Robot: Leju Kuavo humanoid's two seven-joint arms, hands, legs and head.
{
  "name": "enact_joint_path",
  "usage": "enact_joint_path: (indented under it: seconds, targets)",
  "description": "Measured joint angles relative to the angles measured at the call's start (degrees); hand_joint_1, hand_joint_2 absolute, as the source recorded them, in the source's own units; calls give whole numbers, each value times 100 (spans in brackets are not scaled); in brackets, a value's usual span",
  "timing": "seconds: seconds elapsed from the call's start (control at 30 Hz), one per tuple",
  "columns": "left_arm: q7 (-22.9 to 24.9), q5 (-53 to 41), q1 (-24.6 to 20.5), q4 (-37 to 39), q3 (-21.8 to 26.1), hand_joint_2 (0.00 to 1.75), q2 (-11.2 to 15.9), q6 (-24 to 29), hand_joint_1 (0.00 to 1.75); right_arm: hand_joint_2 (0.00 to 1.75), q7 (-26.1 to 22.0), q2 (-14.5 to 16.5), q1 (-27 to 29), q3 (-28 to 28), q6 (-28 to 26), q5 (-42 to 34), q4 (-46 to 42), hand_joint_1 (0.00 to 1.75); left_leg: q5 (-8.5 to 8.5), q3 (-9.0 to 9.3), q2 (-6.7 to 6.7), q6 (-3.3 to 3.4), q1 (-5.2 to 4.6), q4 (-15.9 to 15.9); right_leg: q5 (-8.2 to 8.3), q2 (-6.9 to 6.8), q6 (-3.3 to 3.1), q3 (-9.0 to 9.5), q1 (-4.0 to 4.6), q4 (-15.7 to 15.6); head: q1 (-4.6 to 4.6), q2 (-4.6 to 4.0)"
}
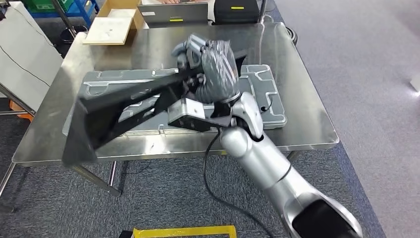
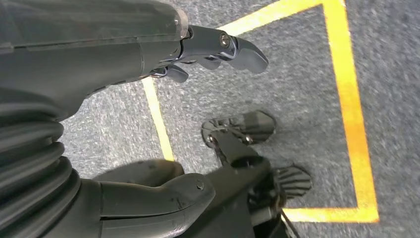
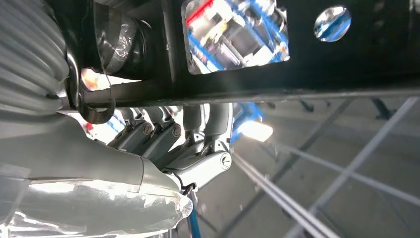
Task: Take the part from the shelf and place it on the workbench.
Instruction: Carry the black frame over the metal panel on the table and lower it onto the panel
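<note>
Right hand (image 1: 210, 67) gripping black part (image 1: 119, 111), fingers (image 3: 198, 119) curling around its edge; part hanging tilted above bench (image 1: 307, 129), long end reaching past near-left bench edge. Left hand (image 2: 163, 114) hanging over floor, fingers spread, holding nothing.

Judgement: placing step is going on. Lowering slowly, turning part flat, bringing overhanging end inward before releasing; otherwise it could tip off.

Grey moulded tray (image 1: 262, 99) is lying under part, taking middle of bench. Boxes (image 1: 111, 25) are standing at far side.

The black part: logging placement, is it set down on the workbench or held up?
Held up: the right hand grips the black part, tilted above the workbench.
</note>
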Motion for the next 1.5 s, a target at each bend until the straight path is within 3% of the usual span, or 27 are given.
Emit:
enact_joint_path:
  seconds: [0.1, 0.13, 0.17, 0.2, 0.27, 0.33, 0.4, 0.5, 0.6, 0.63, 0.67, 0.7, 0.77, 0.83, 0.97, 1.0, 1.03, 1.13, 1.17, 1.2, 1.23, 1.3, 1.33, 1.4, 1.5]
  targets:
    - [-60, -8, -42, 0, -43, 175, -9, -32, 0, 175, 66, -50, -269, -150, 10, 157, 352, 175, -415, -613, 0, -5, -5, 1056, -57, -3, -90, 75, 32, -11, -2, 0]
    - [-71, -13, -44, 0, -60, 175, -12, -31, 0, 175, 83, -75, -317, -200, 17, 211, 468, 175, -477, -787, 0, 2, -10, 1282, -79, 0, -111, 98, 58, -8, -2, 0]
    - [-75, -17, -42, 0, -77, 175, -14, -26, 0, 175, 101, -102, -358, -244, 25, 263, 580, 175, -421, -875, 0, 19, -21, 1314, -102, 9, -125, 125, 85, -4, -2, 0]
    - [-76, -21, -41, 0, -87, 175, -15, -19, 0, 175, 114, -128, -397, -282, 32, 300, 676, 175, -236, -856, 0, 53, -37, 1124, -125, 20, -133, 156, 108, 0, -2, 0]
    - [-76, -25, -47, 0, -98, 175, -14, -8, 0, 175, 131, -172, -472, -348, 38, 337, 821, 175, 278, -621, 1, 177, -92, 375, -171, 38, -135, 221, 139, 3, -2, 0]
    - [-77, -29, -68, 0, -103, 175, -11, -3, 0, 175, 145, -205, -547, -393, 38, 357, 922, 175, 505, -449, 5, 267, -152, -185, -192, 48, -105, 230, 140, 3, -2, 0]
    - [-77, -44, -82, 0, -110, 175, -15, 0, 0, 175, 199, -232, -606, -421, 27, 438, 1021, 175, 515, -416, 0, 288, -187, -320, -194, 51, -43, 213, 125, -10, -4, 0]
    - [-93, -82, -91, 2, -150, 175, -56, 1, 0, 175, 349, -292, -766, -475, 4, 684, 1251, 175, 619, -339, 11, 328, -125, -431, -323, 45, 68, 154, 121, 142, -1, 0]
    - [-130, -107, -126, 2, -214, 175, -77, 3, 0, 175, 424, -397, -1016, -566, -21, 932, 1651, 175, 635, -312, 16, 345, -98, -467, -787, 36, 195, -326, 37, 1111, 3, 0]
    - [-138, -114, -133, 2, -233, 175, -81, 3, 0, 175, 437, -433, -1075, -590, -27, 1015, 1810, 175, 630, -310, 15, 341, -91, -463, -868, 30, 231, -494, 3, 1411, 3, 0]
    - [-143, -121, -137, 2, -248, 175, -86, 3, 0, 175, 444, -466, -1120, -613, -30, 1096, 1973, 175, 621, -309, 12, 332, -79, -455, -845, 22, 264, -584, -30, 1534, 3, 0]
    - [-145, -126, -139, 2, -261, 175, -92, 3, 0, 175, 441, -497, -1162, -639, -32, 1165, 2134, 175, 609, -307, 6, 316, -62, -441, -711, 13, 292, -556, -58, 1423, 3, 0]
    - [-145, -132, -141, 2, -291, 175, -104, 3, 0, 175, 405, -559, -1259, -694, -31, 1261, 2424, 175, 564, -306, -6, 255, -26, -387, -306, -15, 335, -234, -105, 684, 3, 0]
    - [-147, -134, -150, 2, -323, 175, -114, 3, 0, 175, 359, -603, -1352, -727, -36, 1291, 2631, 175, 515, -320, -12, 177, -27, -330, -100, -15, 316, 34, -98, 108, 1, 0]
    - [-160, -129, -166, 2, -363, 175, -119, 3, 0, 175, 339, -647, -1426, -744, 70, 1302, 2922, 175, 460, -312, -9, 58, -20, -310, -103, 11, 163, 83, -64, 19, -4, 0]
    - [-166, -127, -167, 2, -370, 175, -119, 3, 0, 175, 336, -652, -1456, -745, 138, 1312, 3009, 175, 375, -355, -6, 38, -13, -197, -98, 11, 119, 94, -70, 7, -4, 0]
    - [-172, -123, -168, 2, -375, 175, -118, 3, 0, 175, 331, -655, -1491, -745, 196, 1330, 3108, 175, 233, -454, -5, 26, -10, 32, -94, 11, 81, 106, -78, -6, -4, 0]
    - [-186, -101, -165, 2, -381, 175, -118, 3, 0, 175, 313, -671, -1570, -751, 253, 1401, 3469, 175, -270, -984, -3, 20, -16, 1147, -108, 9, 25, 115, -46, -7, -5, 0]
    - [-191, -91, -160, 2, -382, 175, -118, 3, 0, 175, 303, -679, -1580, -762, 258, 1416, 3591, 175, -318, -1101, -3, 27, -19, 1372, -114, 10, 16, 117, -29, -4, -5, 0]
    - [-197, -82, -156, 2, -382, 175, -118, 3, 0, 175, 290, -690, -1588, -778, 269, 1428, 3706, 175, -252, -1115, -3, 44, -23, 1374, -120, 12, 9, 122, -13, 2, -5, 0]
    - [-207, -76, -155, 2, -382, 175, -116, 3, 0, 175, 273, -702, -1596, -799, 284, 1438, 3812, 175, -92, -1014, -3, 70, -30, 1148, -127, 16, 5, 130, 1, 7, -5, 0]
    - [-226, -67, -159, 2, -382, 175, -108, 3, 0, 175, 233, -726, -1623, -838, 318, 1444, 3956, 175, 294, -634, -4, 144, -56, 356, -146, 25, 12, 148, 21, 19, -4, 0]
    - [-235, -62, -162, 2, -383, 175, -102, 3, 0, 175, 205, -738, -1644, -854, 344, 1437, 4025, 175, 407, -477, -8, 172, -75, 28, -153, 31, 28, 147, 31, 26, -4, 0]
    - [-242, -49, -163, 2, -384, 175, -94, 3, 0, 175, 145, -758, -1669, -874, 391, 1416, 4152, 175, 450, -348, -16, 202, -113, -245, -151, 38, 78, 136, 35, 25, -3, 0]
    - [-243, -40, -157, 2, -388, 175, -93, 8, 0, 175, 79, -781, -1676, -893, 410, 1399, 4270, 175, 495, -322, -14, 262, -100, -316, -191, 36, 172, 122, 18, 53, -2, 0]
